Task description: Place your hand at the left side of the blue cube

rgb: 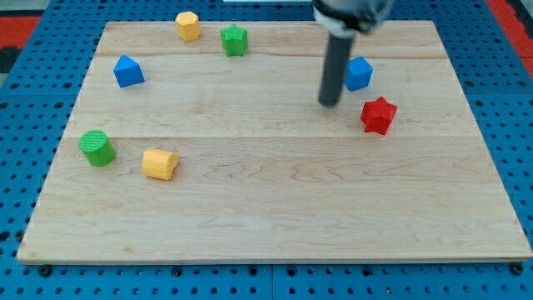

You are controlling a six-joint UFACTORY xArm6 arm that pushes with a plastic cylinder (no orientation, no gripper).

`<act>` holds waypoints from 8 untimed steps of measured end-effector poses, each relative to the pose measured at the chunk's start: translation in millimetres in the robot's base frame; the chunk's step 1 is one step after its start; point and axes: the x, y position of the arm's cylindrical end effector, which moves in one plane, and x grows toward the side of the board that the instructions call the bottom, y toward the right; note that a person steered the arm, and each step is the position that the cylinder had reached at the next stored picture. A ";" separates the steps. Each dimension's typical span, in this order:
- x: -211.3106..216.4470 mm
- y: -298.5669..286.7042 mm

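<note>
The blue cube (360,73) sits on the wooden board (275,208) at the view's upper right. My tip (330,102) rests on the board just left of and a little below the blue cube, with a small gap. The rod rises from it and covers the cube's left edge. The red star (378,115) lies to the right of my tip.
A red cylinder sits at the top edge behind the arm, hidden. A green star (235,39) and a yellow block (187,25) lie at the top. A second blue block (127,71), a green cylinder (97,147) and a yellow cylinder (159,163) lie at the left.
</note>
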 end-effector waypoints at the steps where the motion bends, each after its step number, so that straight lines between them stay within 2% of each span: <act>1: 11.5 -20.8; 3: 81.1 -149.0; 5: 16.8 -12.4; 6: 26.4 -53.5; 7: 45.3 -143.4; 8: 35.5 -189.8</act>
